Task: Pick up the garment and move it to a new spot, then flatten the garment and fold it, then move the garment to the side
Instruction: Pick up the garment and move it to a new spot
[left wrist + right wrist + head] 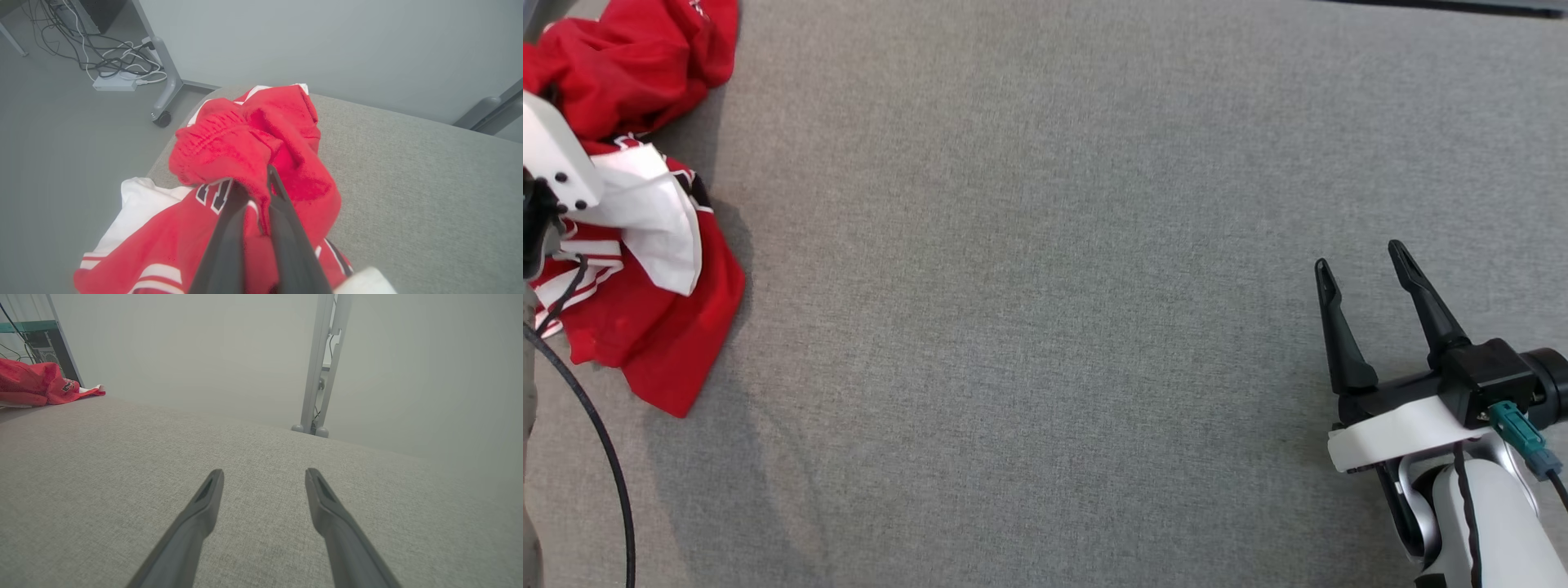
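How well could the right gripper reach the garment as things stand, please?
Probably not easily: the right gripper hangs open at the right of the table, while the garment lies bunched at the far left edge, pinched by the shut left gripper. Nothing stands between them, so the way looks free.

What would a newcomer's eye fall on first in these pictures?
The crumpled red and white garment stands out at the far left edge of the grey fabric surface, where the left gripper is shut on a fold of it. The right gripper hangs open at the head view's lower right.
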Controlling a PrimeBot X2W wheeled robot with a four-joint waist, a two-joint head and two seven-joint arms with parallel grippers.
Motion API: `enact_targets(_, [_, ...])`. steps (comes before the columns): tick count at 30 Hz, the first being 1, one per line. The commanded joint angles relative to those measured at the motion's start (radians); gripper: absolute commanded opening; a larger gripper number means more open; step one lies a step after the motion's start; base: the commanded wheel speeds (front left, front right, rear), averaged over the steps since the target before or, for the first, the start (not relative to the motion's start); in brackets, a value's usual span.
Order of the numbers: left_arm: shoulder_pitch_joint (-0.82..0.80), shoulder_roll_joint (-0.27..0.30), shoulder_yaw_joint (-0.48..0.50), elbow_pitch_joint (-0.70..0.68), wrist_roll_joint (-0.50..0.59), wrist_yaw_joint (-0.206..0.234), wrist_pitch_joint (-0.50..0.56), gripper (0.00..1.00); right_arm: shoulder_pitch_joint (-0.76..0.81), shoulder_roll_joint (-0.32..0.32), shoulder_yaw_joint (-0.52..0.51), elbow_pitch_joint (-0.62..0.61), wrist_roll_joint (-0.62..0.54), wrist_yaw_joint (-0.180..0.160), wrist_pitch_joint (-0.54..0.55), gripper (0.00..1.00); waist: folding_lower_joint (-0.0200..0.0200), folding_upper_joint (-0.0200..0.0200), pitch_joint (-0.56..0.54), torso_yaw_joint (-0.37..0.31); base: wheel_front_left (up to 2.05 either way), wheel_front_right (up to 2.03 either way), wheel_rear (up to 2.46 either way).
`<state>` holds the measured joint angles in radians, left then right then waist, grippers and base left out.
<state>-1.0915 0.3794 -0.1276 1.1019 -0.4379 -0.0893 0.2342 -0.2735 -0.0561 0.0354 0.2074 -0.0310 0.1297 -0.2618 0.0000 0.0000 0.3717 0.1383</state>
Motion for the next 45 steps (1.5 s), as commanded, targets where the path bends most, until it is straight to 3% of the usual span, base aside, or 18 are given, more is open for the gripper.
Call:
enact_targets(1, [-0.020, 0.007, -0.007, -0.016, 0.009, -0.007, -0.001, 0.00, 0.010, -0.002, -0.005, 0.002, 0.007, 0.002, -0.006, 1.00, 0.0000, 0.0000, -0.018, -0.005, 0.00, 0.00, 0.00])
enact_targets(11, [-0.071, -0.005, -0.117, -0.173, 0.067, -0.029, 0.062, 0.00, 0.038, 0.003, -0.019, 0.011, 0.065, 0.002, -0.006, 1.00, 0.0000, 0.0000, -0.120, -0.088, 0.00, 0.00, 0.00])
enact_targets(21, [-0.069, -0.046, -0.182, -0.359, 0.046, -0.038, 0.129, 0.00, 0.078, 0.004, -0.050, 0.008, 0.111, 0.002, -0.006, 1.00, 0.0000, 0.0000, -0.172, -0.183, 0.00, 0.00, 0.00])
enact_targets(27, [-0.026, -0.088, -0.220, -0.482, 0.018, -0.039, 0.147, 0.00, 0.095, 0.004, -0.062, 0.008, 0.126, 0.002, -0.006, 1.00, 0.0000, 0.0000, -0.194, -0.226, 0.00, 0.00, 0.00])
enact_targets(33, [0.119, -0.161, -0.299, -0.597, 0.011, -0.040, 0.120, 0.00, 0.117, 0.004, -0.066, -0.001, 0.131, 0.002, -0.006, 1.00, 0.0000, 0.0000, -0.205, -0.261, 0.00, 0.00, 0.00])
enact_targets(39, [0.285, -0.249, -0.397, -0.603, 0.023, -0.038, 0.067, 0.00, 0.115, 0.004, -0.056, -0.005, 0.132, 0.002, -0.006, 1.00, 0.0000, 0.0000, -0.185, -0.289, 0.00, 0.00, 0.00])
enact_targets(45, [0.403, -0.310, -0.516, -0.500, 0.028, -0.037, 0.019, 0.00, 0.096, 0.004, -0.038, 0.003, 0.133, 0.002, -0.006, 1.00, 0.0000, 0.0000, -0.159, -0.327, 0.00, 0.00, 0.00])
